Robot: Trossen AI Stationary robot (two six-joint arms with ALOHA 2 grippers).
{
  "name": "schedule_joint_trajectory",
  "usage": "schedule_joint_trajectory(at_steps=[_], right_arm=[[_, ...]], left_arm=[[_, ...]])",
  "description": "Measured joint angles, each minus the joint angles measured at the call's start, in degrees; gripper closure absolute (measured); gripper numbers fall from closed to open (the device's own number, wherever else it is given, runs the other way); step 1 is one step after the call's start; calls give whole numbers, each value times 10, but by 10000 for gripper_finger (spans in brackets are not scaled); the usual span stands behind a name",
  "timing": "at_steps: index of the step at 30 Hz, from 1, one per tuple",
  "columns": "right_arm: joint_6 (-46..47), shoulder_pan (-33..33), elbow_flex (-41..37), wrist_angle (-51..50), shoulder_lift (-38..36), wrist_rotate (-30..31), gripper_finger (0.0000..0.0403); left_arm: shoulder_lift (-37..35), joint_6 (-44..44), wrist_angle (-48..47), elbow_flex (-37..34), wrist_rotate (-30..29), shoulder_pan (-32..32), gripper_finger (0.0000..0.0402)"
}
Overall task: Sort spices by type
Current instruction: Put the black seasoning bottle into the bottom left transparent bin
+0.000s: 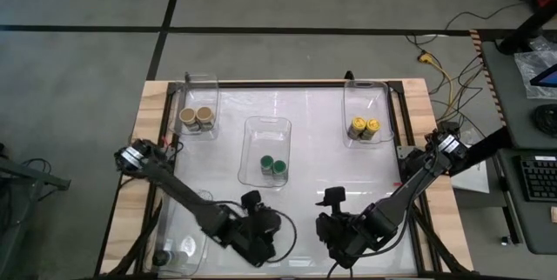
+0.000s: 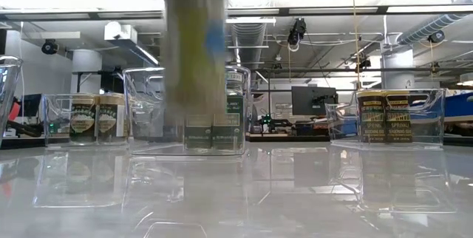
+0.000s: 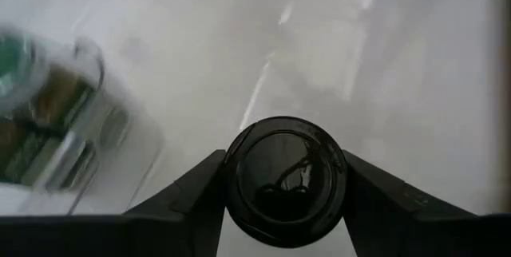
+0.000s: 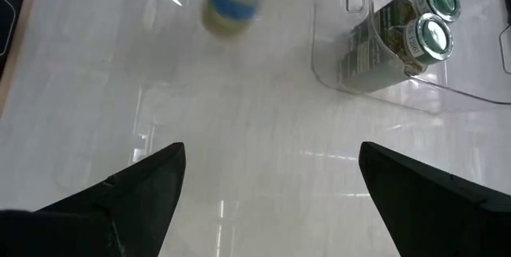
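My left gripper [image 1: 253, 202] stands near the table's front edge, left of centre, shut on a black-lidded spice jar [image 3: 285, 179]. The same jar shows blurred in the low view [image 2: 194, 46] and in the right wrist view [image 4: 235, 1]. My right gripper [image 4: 271, 185] hangs open beside it to the right [image 1: 334, 200], nothing between its fingers. Two green-lidded jars [image 1: 272, 165] stand in the middle bin, two tan-lidded jars [image 1: 198, 119] in the far-left bin, two yellow-lidded jars [image 1: 364, 127] in the far-right bin. My left gripper pinches the jar between its two fingers, one on each side of its top just by the black lid's rim [image 3: 233, 183]. The fingers slant down from the left side. The jar stands about upright, lid up, and seems clear of the table in the low view.
Clear bins: middle [image 1: 265, 125], far left [image 1: 200, 80], far right [image 1: 369, 87] and near left [image 1: 184, 228], the last with something dark in its near corner [image 1: 164, 258]. Bare white tabletop lies between the bins and the grippers. Wooden edges frame the table.
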Motion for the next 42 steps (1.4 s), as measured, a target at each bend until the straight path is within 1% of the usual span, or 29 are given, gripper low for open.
schedule_joint_trajectory(at_steps=[2, 4, 7, 9, 13, 15, 17, 23, 26, 31, 35, 37, 42], right_arm=[[0, 0, 0, 0, 0, 0, 38], [0, 0, 0, 2, 0, 0, 38], [-3, -3, 0, 16, 0, 0, 38], [-10, -7, 0, 29, 0, 4, 38], [-22, -14, 0, 62, 0, 15, 38], [-28, -18, 0, 79, 0, 15, 38], [-35, -22, 0, 96, 0, 14, 38], [-38, -29, 0, 134, 0, 14, 38], [-28, -31, 0, 147, 0, 15, 38], [1, -39, 0, 172, 0, 17, 38], [15, -41, 0, 188, 0, 44, 38], [14, -43, 0, 198, 0, 48, 38], [7, -46, 0, 202, 0, 60, 38]], left_arm=[[-20, 26, -22, 27, 4, -18, 216], [-38, 37, -68, 62, 4, -41, 216], [-58, 13, -165, 115, 5, -80, 216], [-69, -30, -236, 149, 5, -109, 216], [-72, -156, -376, 193, 5, -176, 216], [-71, -217, -418, 199, 4, -209, 216], [-72, -276, -447, 200, -13, -244, 216], [-72, -387, -474, 173, -75, -330, 216], [-72, -433, -478, 154, -77, -360, 216], [-72, -495, -485, 119, -57, -390, 216], [-72, -535, -478, 98, 1, -393, 216], [-72, -545, -469, 94, 21, -393, 216], [-72, -563, -456, 101, 30, -390, 216]])
